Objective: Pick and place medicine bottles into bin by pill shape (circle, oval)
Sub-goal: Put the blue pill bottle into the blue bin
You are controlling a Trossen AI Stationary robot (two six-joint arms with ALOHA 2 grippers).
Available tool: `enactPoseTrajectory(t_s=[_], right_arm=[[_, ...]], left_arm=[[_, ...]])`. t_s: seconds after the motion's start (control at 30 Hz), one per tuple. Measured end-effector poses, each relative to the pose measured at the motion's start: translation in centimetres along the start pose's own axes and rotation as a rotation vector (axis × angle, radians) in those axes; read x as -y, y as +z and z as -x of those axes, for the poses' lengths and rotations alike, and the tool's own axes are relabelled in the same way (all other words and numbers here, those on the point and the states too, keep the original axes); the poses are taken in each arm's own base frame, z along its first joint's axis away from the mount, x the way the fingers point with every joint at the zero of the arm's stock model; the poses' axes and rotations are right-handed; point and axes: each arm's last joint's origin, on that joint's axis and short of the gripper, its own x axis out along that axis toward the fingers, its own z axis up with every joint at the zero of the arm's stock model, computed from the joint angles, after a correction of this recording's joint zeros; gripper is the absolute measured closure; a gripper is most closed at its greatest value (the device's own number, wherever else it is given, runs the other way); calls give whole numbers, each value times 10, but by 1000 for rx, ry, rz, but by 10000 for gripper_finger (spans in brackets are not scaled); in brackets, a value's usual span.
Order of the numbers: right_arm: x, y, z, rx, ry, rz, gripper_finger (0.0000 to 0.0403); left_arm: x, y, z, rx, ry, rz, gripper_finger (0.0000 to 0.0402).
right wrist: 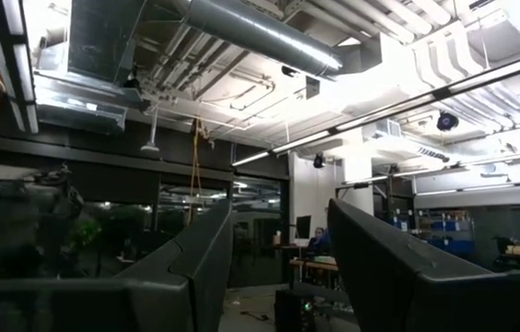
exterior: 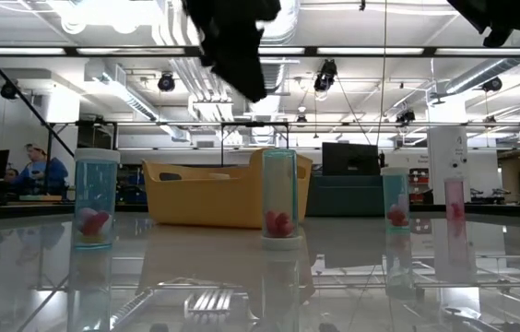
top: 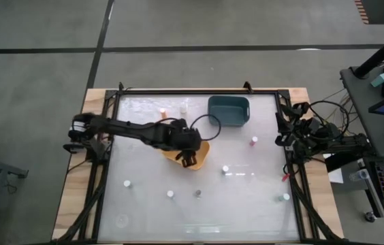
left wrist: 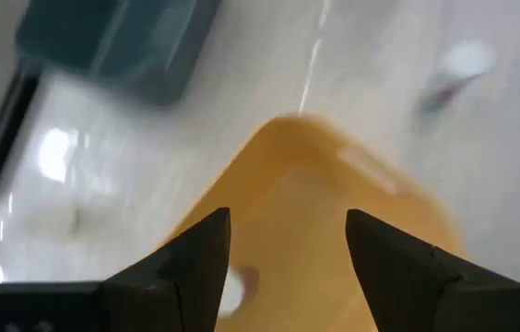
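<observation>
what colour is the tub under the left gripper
Orange-yellow tub; the left gripper hangs over it. Shows best in the left wrist view.

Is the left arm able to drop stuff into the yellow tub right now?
Probably yes. The left gripper hangs right above the yellow tub with its fingers open, and in the left wrist view nothing sits between them and the tub.

floor [top: 42,82]: grey concrete | ceiling [right wrist: 269,37]: exposed ducts, strip lights
</observation>
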Motion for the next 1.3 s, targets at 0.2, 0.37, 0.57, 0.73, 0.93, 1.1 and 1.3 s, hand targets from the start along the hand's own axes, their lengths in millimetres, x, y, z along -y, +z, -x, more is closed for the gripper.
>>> enactPoseTrajectory(t_s=[0.2, 0.37, 0.57, 0.73, 0.93, 1.1, 1.3], right_arm=[[-1, -2, 0, -23, 10, -9, 232], [-2, -6, 0, -56, 21, -63, 232], [-4, -10, 1, -96, 28, -214, 232], [-6, -14, 1, -145, 31, -335, 232], [-9, -17, -2, -169, 34, -448, 232], [-12, -16, -8, -207, 36, -490, 232], [-17, -6, -27, -268, 44, -466, 232]], left_arm=[[13, 1, 14, 128, -40, -175, 201], [11, -10, 20, 176, -47, -212, 201], [0, -32, 31, 276, -44, -250, 201], [-12, -47, 41, 406, -13, -285, 201], [-25, -66, 55, 544, 100, -288, 201], [-34, -84, 62, 595, 139, -253, 201], [-38, -101, 61, 616, 124, -197, 201]])
